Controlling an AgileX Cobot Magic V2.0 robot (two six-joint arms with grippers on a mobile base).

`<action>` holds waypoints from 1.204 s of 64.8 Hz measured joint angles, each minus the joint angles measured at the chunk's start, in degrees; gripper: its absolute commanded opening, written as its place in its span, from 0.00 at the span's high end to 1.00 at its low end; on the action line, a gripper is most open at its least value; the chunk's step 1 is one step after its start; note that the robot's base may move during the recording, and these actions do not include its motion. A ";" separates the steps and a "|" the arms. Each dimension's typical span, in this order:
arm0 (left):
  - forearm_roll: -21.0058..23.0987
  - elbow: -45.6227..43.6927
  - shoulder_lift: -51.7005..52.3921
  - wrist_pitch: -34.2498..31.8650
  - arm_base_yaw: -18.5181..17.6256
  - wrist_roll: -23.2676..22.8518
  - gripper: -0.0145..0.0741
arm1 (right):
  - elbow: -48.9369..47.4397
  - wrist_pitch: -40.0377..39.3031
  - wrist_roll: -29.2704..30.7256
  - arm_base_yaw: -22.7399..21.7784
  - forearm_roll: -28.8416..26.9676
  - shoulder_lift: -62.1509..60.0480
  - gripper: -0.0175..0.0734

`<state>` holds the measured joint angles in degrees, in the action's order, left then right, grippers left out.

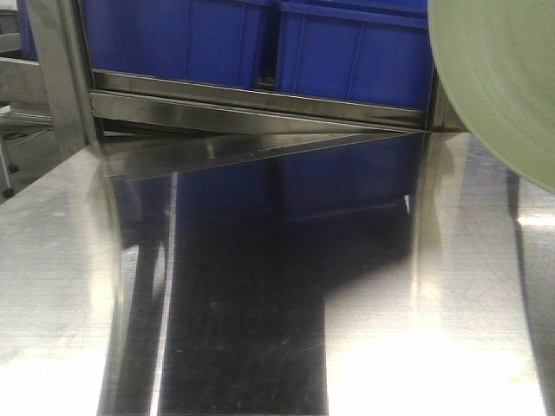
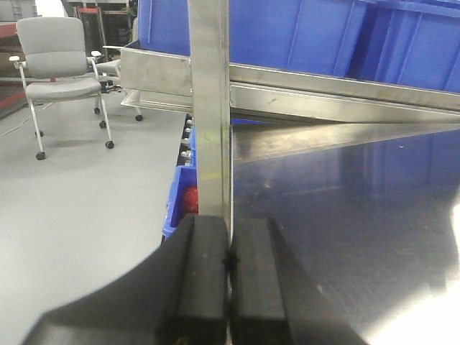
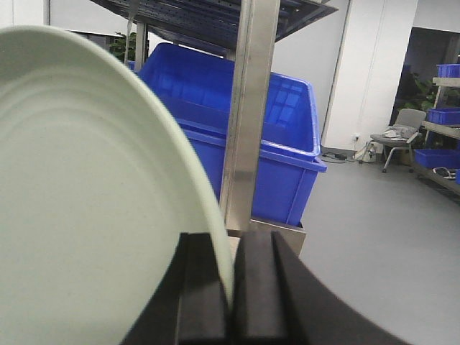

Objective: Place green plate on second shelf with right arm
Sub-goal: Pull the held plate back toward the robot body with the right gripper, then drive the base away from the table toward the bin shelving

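The green plate (image 3: 93, 201) is gripped by its rim in the right pincer (image 3: 230, 287), whose black fingers are clenched on it. It is held tilted in the air over the right side of a bare steel shelf (image 1: 260, 303), with blue bins (image 1: 347, 43) seen behind it on the level above. The left pincer (image 2: 228, 287) is pressed closed on nothing, just before a steel upright (image 2: 210, 108) of the rack.

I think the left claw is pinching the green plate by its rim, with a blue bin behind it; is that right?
Not quite: it is the right claw that pinches the green plate by its rim, with a blue bin behind it, as the right wrist view shows. The left claw is shut on nothing.
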<state>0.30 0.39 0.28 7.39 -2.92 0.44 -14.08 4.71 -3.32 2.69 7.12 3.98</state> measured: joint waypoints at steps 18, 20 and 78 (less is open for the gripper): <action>0.00 0.00 0.00 0.10 0.00 0.00 0.69 | 0.00 0.00 0.00 0.00 0.00 0.00 0.75; 0.00 0.00 0.00 0.10 0.00 0.00 0.69 | 0.00 0.00 -0.12 0.00 0.00 0.00 0.75; 0.00 0.00 0.00 0.10 0.00 0.00 0.69 | 0.00 0.31 -0.12 0.00 0.00 0.00 0.75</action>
<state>0.30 0.39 0.28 7.49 -2.92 0.44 -14.08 5.02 -3.44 2.69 7.12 3.98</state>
